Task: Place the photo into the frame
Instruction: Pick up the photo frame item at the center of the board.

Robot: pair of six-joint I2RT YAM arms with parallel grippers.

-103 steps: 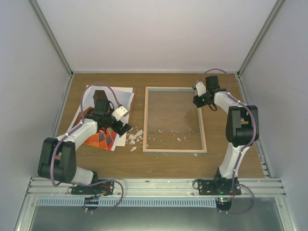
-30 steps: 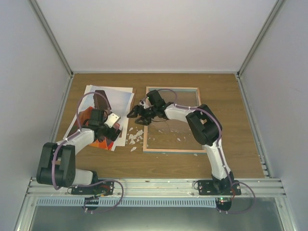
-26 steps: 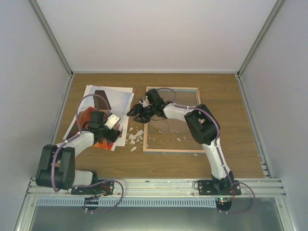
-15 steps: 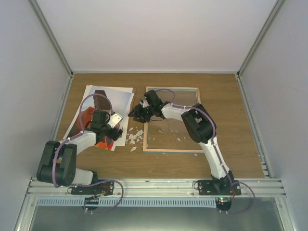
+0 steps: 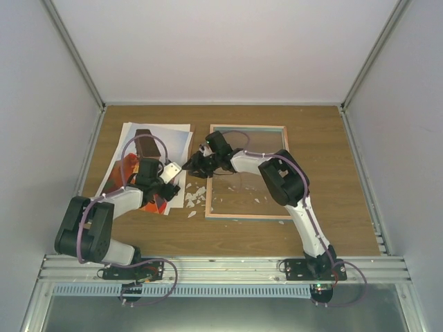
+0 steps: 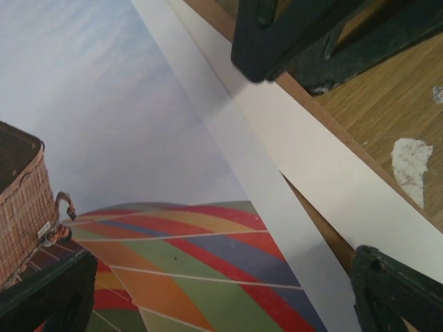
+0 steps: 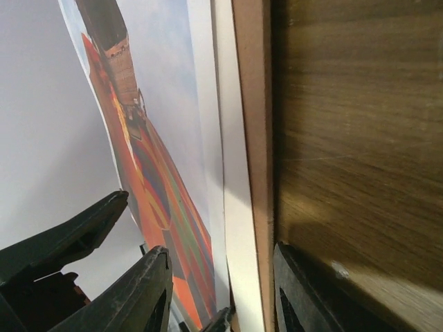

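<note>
The photo (image 5: 142, 142) with the striped balloon lies at the left of the table on a cream sheet (image 6: 332, 187) and a brown board (image 7: 252, 138). The frame (image 5: 249, 216) lies flat to its right, the table showing through it. My left gripper (image 6: 221, 290) hangs wide open just over the photo (image 6: 138, 173), near its right edge. My right gripper (image 7: 225, 290) reaches across from the frame. Its jaws are half narrowed, astride the right edge of the stack, with a gap showing beside the sheets. One finger is over the photo (image 7: 152, 159), the other at the table side.
White scraps (image 5: 194, 197) lie on the wood between the stack and the frame, with a few inside the frame. The two grippers, left (image 5: 171, 183) and right (image 5: 192, 166), stand very close together. Grey walls enclose the table on three sides.
The right arm swung from the frame's far corner to the stack's right edge and widened its jaws a little. The left gripper shifted a little left over the photo, still wide open.
</note>
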